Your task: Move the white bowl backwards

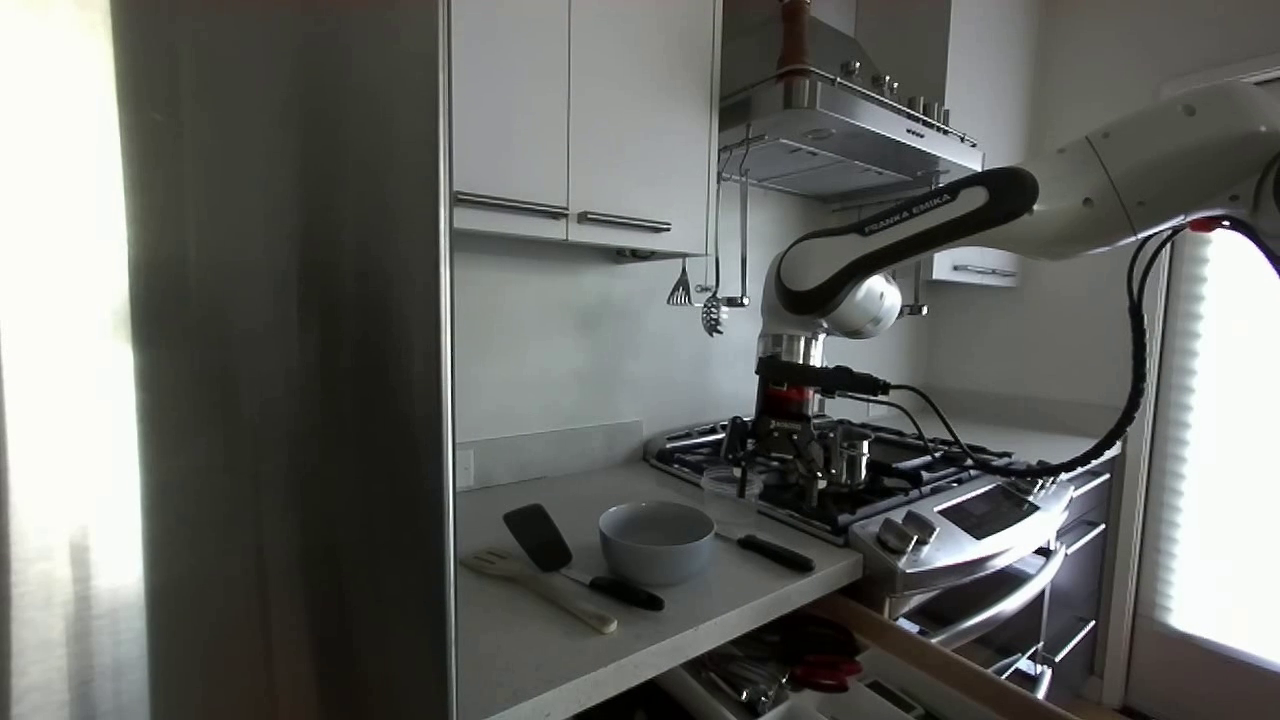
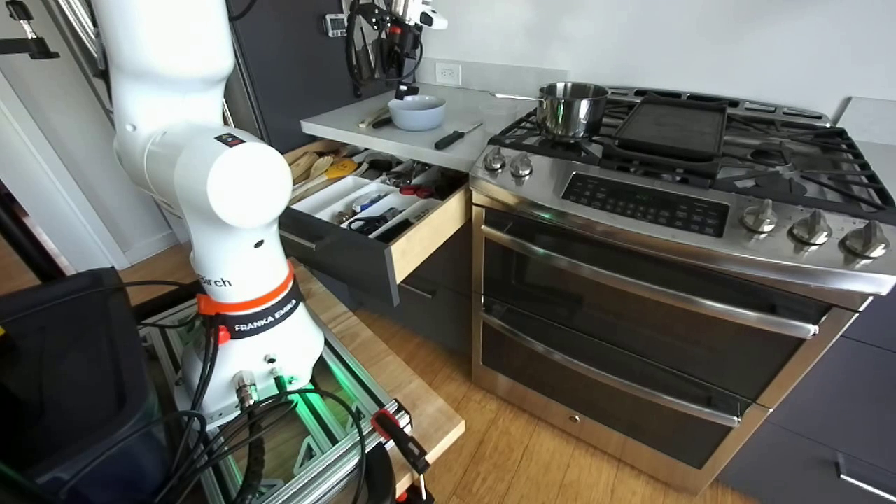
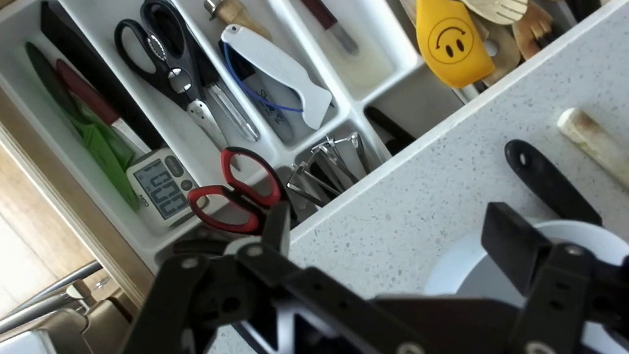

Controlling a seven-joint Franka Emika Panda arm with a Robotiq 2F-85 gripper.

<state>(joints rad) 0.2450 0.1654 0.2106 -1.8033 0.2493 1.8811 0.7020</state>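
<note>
- The tool [image 3: 393,228], nearest of all in the wrist view, has its jaws spread wide and pinches nothing.
- In an exterior view the white bowl [image 1: 657,545] stands upright on the desk [image 1: 520,650], the handle of the black spatula [image 1: 542,540] just beside it and a knife [image 1: 775,553] near its other flank.
- In the wrist view one of the fingers [image 3: 515,248] shows in front of the bowl's rim (whether they touch, I can't tell); I take the wide spread as meant for that rim, to draw the bowl backwards.
- The spatula and a wooden utensil [image 1: 555,595] lie alongside each other, handles toward the open drawer [image 2: 430,238], perhaps for easy reach.
- As for containers, nothing shows in the visible part of the bowl; a clear tub [image 1: 716,505] beyond it is too faint to read, and a steel pot [image 2: 570,110] on the stove [image 2: 647,203] hides its contents.
- The drawer's white tray [image 3: 344,93] holds a timer [image 3: 159,187], black-handled scissors [image 3: 186,93] in the next compartment, and red-handled scissors [image 3: 244,199]; a smiling yellow utensil [image 3: 449,44] lies beyond the tray.
</note>
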